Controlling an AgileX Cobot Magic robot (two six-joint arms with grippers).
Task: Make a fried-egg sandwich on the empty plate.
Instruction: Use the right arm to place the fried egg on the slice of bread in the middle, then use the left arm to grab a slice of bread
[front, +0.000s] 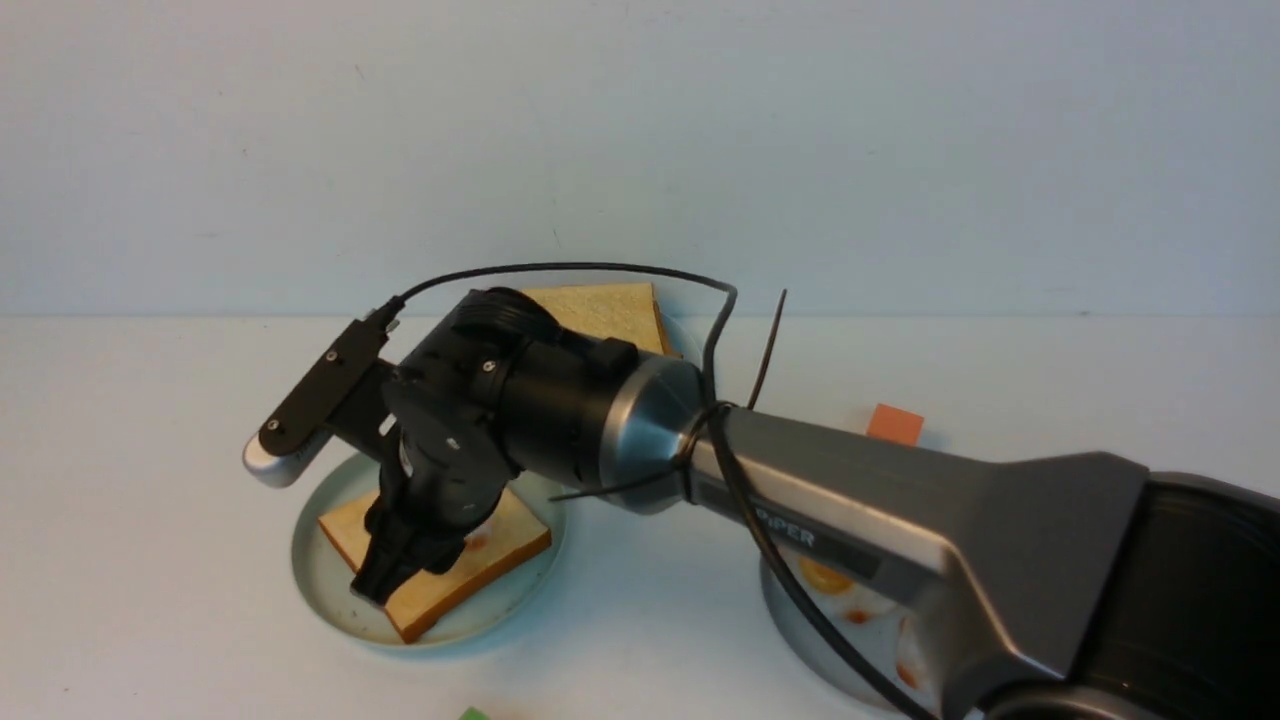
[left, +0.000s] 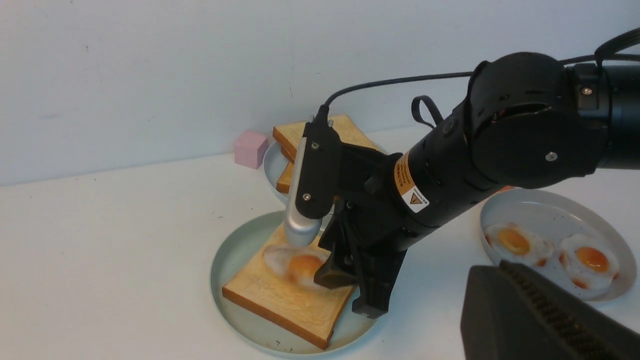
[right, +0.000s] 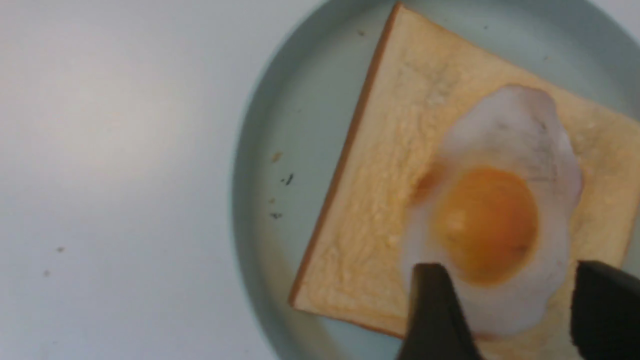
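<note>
On the white desk (front: 150, 450), the round pale mint-green plate (front: 320, 575) sits left of centre, nearer the near edge than the far one. It carries one square golden toast slice with an orange-brown crust (front: 500, 545), lying flat. A white fried egg with an orange yolk (right: 500, 210) rests on top of that slice, roughly centred. By my reading the sandwich is about two-thirds made, with base and filling down and no lid yet. The covering slice would come from the stack of spare toast (left: 350, 130) on the small bluish-grey plate (left: 272, 165) by the far edge. The grey plate (left: 542, 207) near the desk's right near corner holds two more eggs, which are not needed.

The right arm (front: 900, 500) reaches across from the right near corner, its wrist bent steeply down over the mint plate. The right gripper (right: 510, 280) hangs just above the egg with its black fingers (right: 435, 320) spread apart, astride the egg's edge and pinching nothing (the egg lies free on the toast). The left gripper (left: 500, 295) shows only as a dark block in its own wrist view, fingers pressed together and empty, well clear of the plate.
</note>
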